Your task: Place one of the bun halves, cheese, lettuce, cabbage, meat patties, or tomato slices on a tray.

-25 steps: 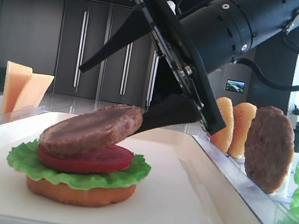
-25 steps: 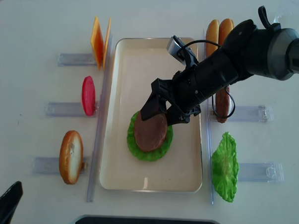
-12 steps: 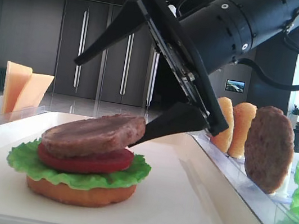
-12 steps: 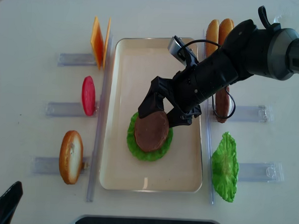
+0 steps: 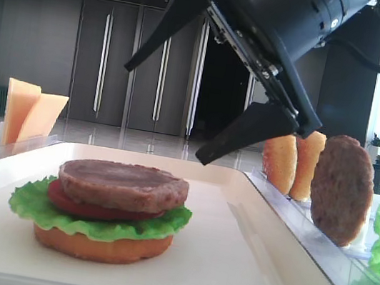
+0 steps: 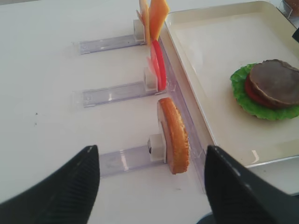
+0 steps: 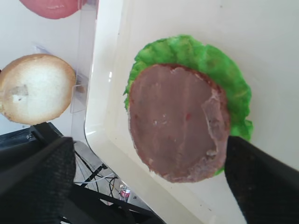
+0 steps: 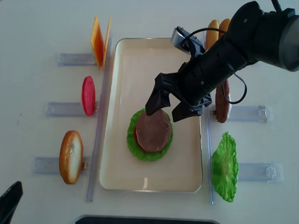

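Observation:
A meat patty (image 5: 123, 184) (image 8: 152, 131) lies flat on top of a stack of tomato slice (image 5: 68, 203), lettuce (image 5: 162, 226) and bun half (image 5: 101, 246) on the cream tray (image 8: 141, 67). My right gripper (image 8: 164, 114) (image 5: 165, 113) hovers just above the patty, open and empty; its fingers straddle the patty (image 7: 177, 121) in the right wrist view without touching it. My left gripper (image 6: 149, 186) is open over the table near a standing bun half (image 6: 174, 135). Cabbage is out of view.
Clear holders flank the tray. On the left are cheese (image 8: 98, 40), a tomato slice (image 8: 88, 95) and a bun half (image 8: 70, 156). On the right are bun halves (image 8: 212, 33), a second patty (image 8: 222, 103) and lettuce (image 8: 225, 167).
The right gripper opened and let go of the patty, which dropped from a tilt to lie flat on the tomato. The gripper then rose and drew back a little.

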Robot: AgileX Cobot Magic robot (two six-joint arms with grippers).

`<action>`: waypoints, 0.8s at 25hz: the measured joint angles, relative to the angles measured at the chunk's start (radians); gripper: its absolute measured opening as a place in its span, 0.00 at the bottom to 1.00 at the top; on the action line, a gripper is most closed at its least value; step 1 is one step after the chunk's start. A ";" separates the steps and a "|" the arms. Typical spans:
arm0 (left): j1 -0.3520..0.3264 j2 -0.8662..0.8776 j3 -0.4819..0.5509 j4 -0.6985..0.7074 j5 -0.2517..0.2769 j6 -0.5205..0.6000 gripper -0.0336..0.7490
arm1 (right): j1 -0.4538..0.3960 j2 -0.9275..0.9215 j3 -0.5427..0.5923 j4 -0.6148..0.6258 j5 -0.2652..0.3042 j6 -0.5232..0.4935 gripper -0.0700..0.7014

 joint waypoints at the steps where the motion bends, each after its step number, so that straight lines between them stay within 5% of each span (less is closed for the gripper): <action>1: 0.000 0.000 0.000 0.000 0.000 0.000 0.73 | 0.000 -0.008 -0.007 -0.015 0.001 0.015 0.88; 6: 0.000 0.000 0.000 0.000 0.000 0.000 0.73 | 0.000 -0.044 -0.055 -0.108 0.030 0.092 0.88; 14: 0.000 0.000 0.000 0.000 0.000 0.000 0.73 | 0.000 -0.067 -0.281 -0.429 0.180 0.295 0.88; 20: 0.000 0.000 0.000 0.000 0.000 0.000 0.73 | -0.001 -0.067 -0.390 -0.596 0.231 0.382 0.88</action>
